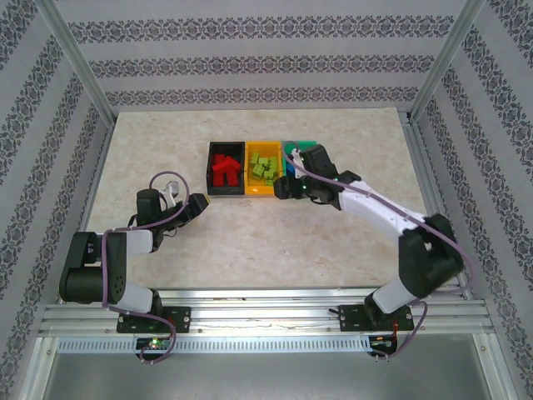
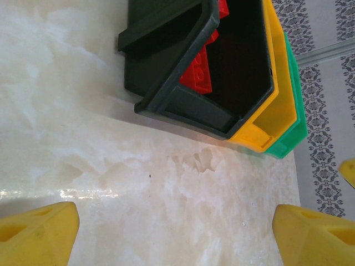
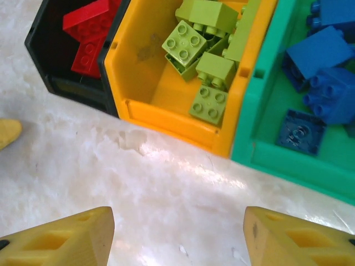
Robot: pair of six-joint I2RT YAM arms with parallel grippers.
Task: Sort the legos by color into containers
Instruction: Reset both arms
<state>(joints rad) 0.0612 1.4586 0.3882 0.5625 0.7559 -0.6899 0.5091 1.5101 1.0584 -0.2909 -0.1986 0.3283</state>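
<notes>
- Flanking the orange-yellow bin (image 3: pixel 166 119) of lime legos (image 3: pixel 213 69) are set the black bin (image 3: pixel 72 88) (red legos (image 3: pixel 89 33)) and the green bin (image 3: pixel 260 138) (blue legos (image 3: pixel 319 52)).
- Left gripper (image 2: pixel 176 235) is spread wide and right gripper (image 3: pixel 177 238) is part open, both empty.

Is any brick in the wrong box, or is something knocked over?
Nothing stands out. The red plastic bricks lie in the black plastic bin, the lime green bricks in the orange-yellow bin, the blue bricks in the green bin. Every bin stands upright.
</notes>
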